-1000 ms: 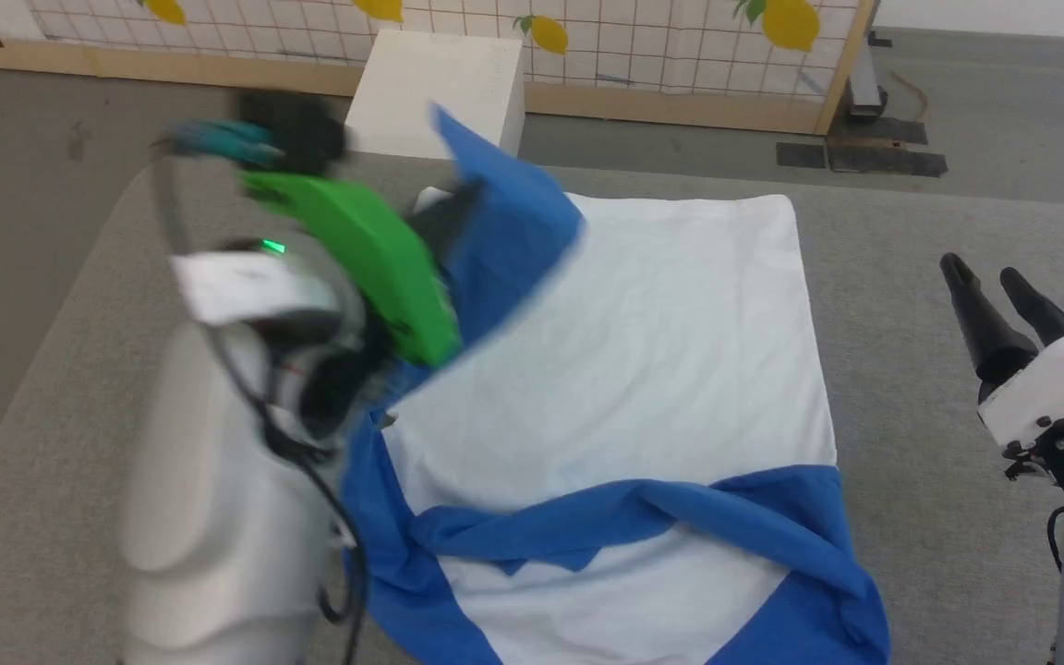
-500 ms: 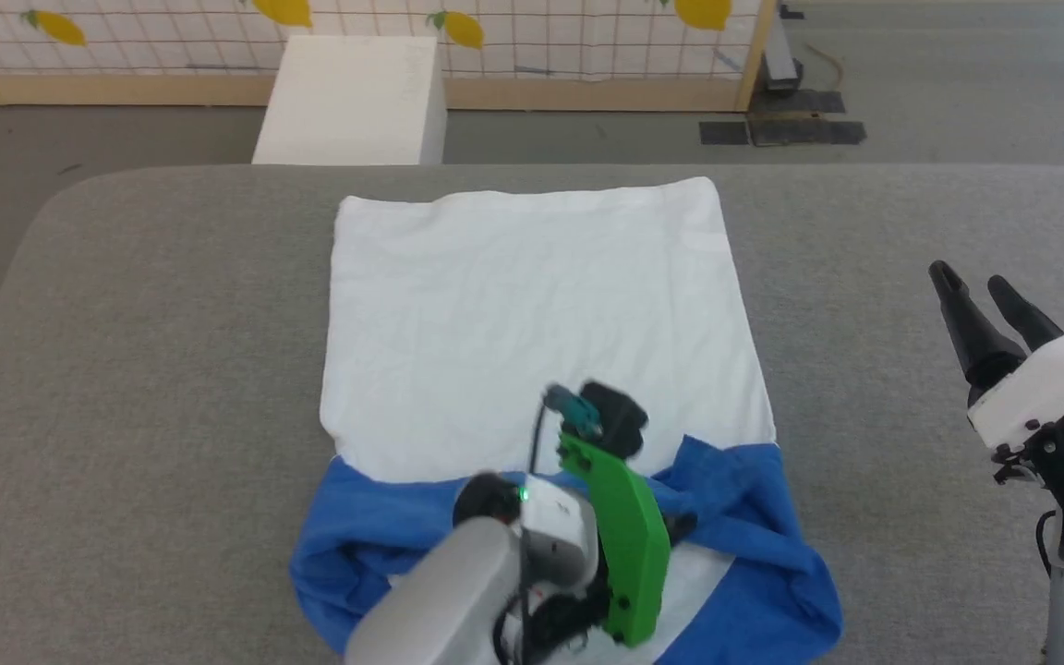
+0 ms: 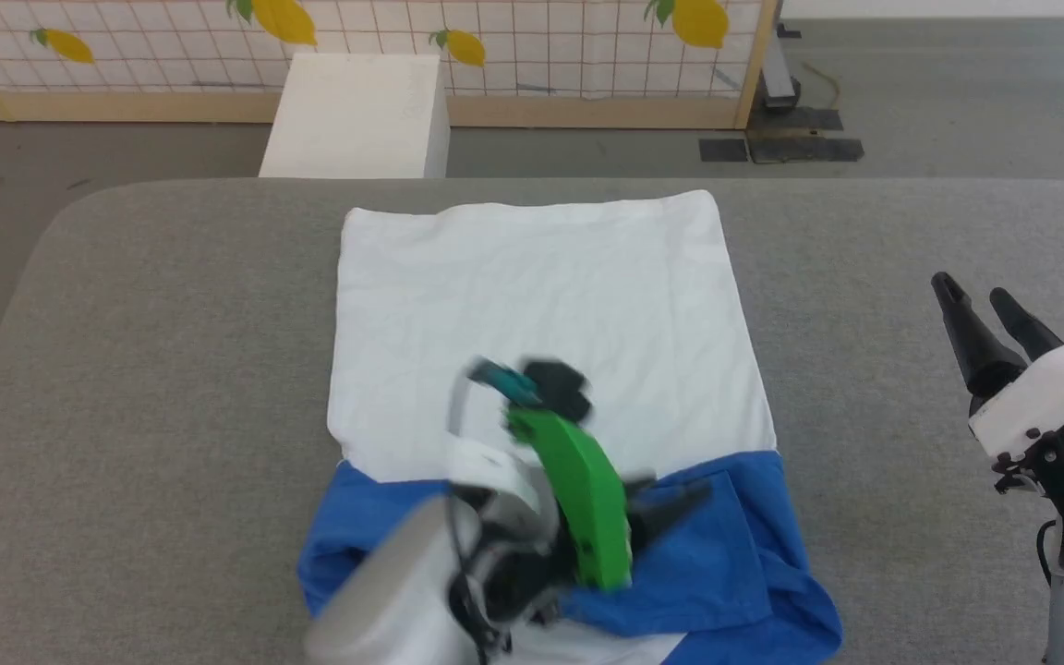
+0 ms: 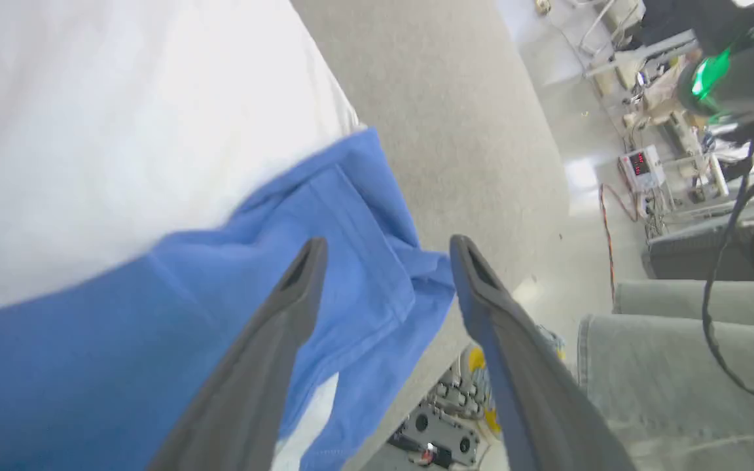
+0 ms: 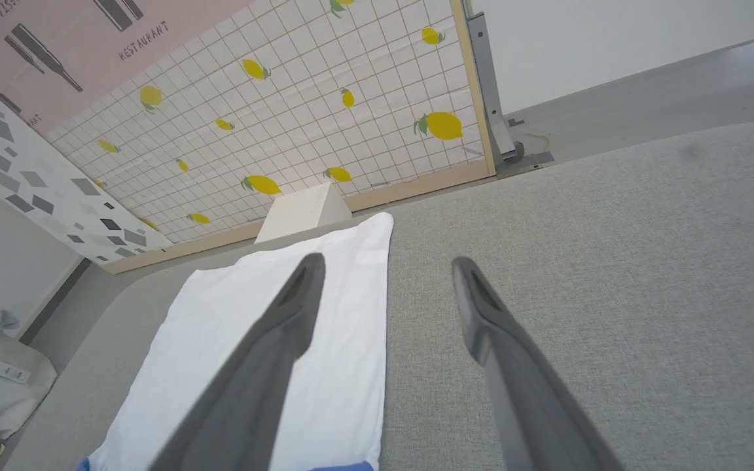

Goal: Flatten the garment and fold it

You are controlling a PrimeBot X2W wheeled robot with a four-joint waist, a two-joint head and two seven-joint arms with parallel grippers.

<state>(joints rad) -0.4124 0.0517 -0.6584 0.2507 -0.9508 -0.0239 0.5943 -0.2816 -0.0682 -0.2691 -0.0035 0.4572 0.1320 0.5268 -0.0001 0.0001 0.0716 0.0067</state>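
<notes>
White-and-blue cotton T-shirt (image 3: pixel 541 296): near blue sleeves (image 3: pixel 726 554) bunched; left end effector (image 4: pixel 387 243) released over them, right end effector (image 3: pixel 971 288) released too. Snag there = fold undone lol.

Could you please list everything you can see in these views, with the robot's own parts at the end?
garment: one, white with blue sleeves, flat on the table, blue bunched at the near end
table: one, grey, under the garment
white box: one, white, floor beyond the table
lemon-print screen: one, white and yellow, behind the box
left claw: one, dark, open over the blue sleeves
right claw: one, dark, open over bare table, right side
</notes>
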